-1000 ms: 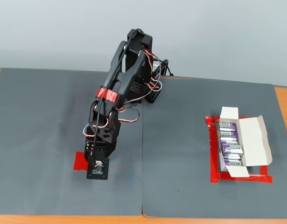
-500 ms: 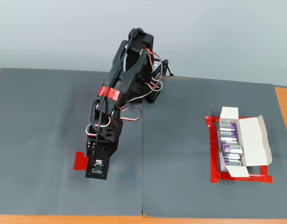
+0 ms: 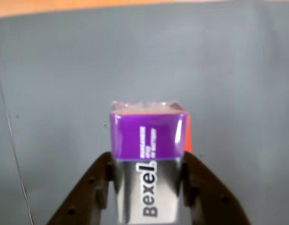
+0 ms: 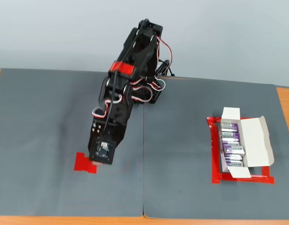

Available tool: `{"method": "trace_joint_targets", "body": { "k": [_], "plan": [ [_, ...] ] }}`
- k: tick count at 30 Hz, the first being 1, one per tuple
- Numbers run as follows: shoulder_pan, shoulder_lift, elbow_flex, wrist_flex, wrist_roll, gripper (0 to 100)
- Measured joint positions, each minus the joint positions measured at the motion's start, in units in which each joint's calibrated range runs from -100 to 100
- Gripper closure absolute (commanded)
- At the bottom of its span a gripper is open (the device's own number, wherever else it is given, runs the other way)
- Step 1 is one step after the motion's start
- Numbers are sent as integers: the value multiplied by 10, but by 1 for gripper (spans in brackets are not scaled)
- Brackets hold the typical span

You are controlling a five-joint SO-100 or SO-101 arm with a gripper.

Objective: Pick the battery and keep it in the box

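Observation:
In the wrist view the battery (image 3: 148, 140), purple at the far end and silver with "Bexel" lettering nearer the camera, sits clamped between my gripper's (image 3: 148, 163) two black fingers, lifted off the grey mat. From the fixed view the battery is hidden under my wrist (image 4: 102, 149), which hangs over the left half of the mat. The box (image 4: 251, 140) is a white carton with open flaps at the right. It lies far to the right of the gripper and holds several batteries (image 4: 231, 140) in a row.
A red tape mark (image 4: 83, 163) lies on the mat just left of my wrist, and a sliver of it (image 3: 187, 136) shows beside the battery. A red tape outline (image 4: 215, 159) frames the box. The arm's base (image 4: 151, 89) stands at the mat's back.
The arm has risen and drawn back from the red tape mark, tilting more upright, with the wrist now higher above the mat. The box and its contents have not moved.

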Motion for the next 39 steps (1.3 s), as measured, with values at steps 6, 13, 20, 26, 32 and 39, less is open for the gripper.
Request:
{"method": "trace_joint_targets", "body": {
  "k": [6, 13, 20, 26, 32, 39],
  "plan": [
    [-27, -37, -59, 0, -28, 97],
    [-79, -39, -123, 1, -51, 97],
    [-166, -40, -123, 1, -51, 97],
    [-251, -48, -110, 1, -51, 97],
    [-337, -48, -71, 1, -50, 97],
    [-440, -48, -38, 2, -50, 97]
  ]
}}
